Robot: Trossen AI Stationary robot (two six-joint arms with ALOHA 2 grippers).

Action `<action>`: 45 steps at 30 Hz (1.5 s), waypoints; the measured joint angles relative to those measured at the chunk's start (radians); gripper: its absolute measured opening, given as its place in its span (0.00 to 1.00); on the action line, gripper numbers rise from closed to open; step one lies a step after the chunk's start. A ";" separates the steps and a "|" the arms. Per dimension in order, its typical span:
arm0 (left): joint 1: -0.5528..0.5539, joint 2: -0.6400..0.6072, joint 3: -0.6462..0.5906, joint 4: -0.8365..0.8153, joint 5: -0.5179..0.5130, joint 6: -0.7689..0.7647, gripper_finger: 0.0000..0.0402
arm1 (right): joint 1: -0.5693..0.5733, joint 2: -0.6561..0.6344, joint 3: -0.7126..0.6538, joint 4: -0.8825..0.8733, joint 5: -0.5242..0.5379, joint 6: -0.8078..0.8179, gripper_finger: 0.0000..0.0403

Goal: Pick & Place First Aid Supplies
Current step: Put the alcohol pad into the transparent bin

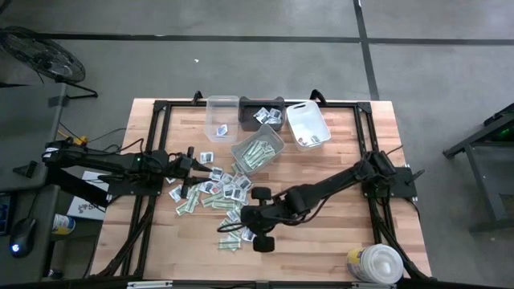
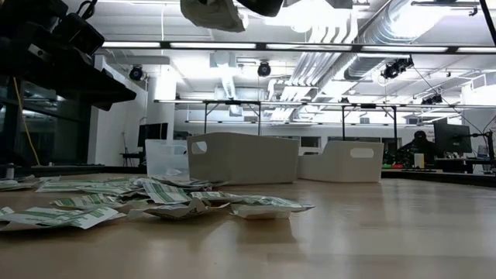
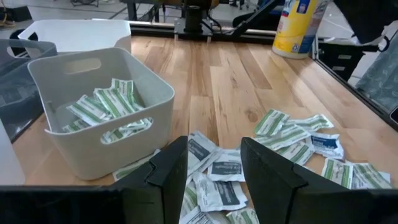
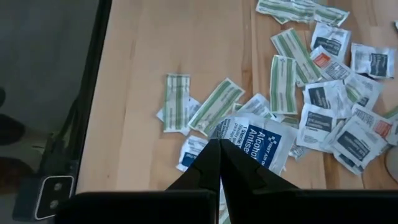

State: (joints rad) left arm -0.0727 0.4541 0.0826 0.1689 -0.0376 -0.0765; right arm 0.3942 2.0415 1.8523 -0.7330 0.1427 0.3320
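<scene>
Here, a white packet (image 4: 264,144) is being pinched in the clenched right tool (image 4: 219,163) above the packets (image 1: 213,191) scattered on the bench (image 1: 337,217); the left tool (image 3: 214,177) is being held released over them.

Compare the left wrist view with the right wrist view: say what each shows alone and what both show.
Only the left wrist view: the grey bin holding green-and-white strips, a yellow-labelled tub, and the left hand open above squarish packets.
Only the right wrist view: the right hand shut on a blue-printed antiseptic packet, and the table's edge with floor beyond.
Both: loose packets scattered on the wooden table.
</scene>
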 joint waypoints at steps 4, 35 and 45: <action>0.000 0.000 0.000 0.000 0.000 -0.014 0.37 | -0.003 0.000 0.000 -0.002 0.000 -0.013 0.00; 0.000 0.265 0.065 0.308 0.054 -0.940 0.37 | -0.116 -0.001 -0.001 0.002 0.150 -0.314 0.00; 0.000 0.525 0.248 0.308 0.120 -0.957 0.37 | -0.162 -0.001 -0.002 0.002 0.138 -0.358 0.00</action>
State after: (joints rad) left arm -0.0725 0.9788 0.3306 0.4774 0.0820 -1.0337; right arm 0.2326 2.0407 1.8507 -0.7315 0.2810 -0.0258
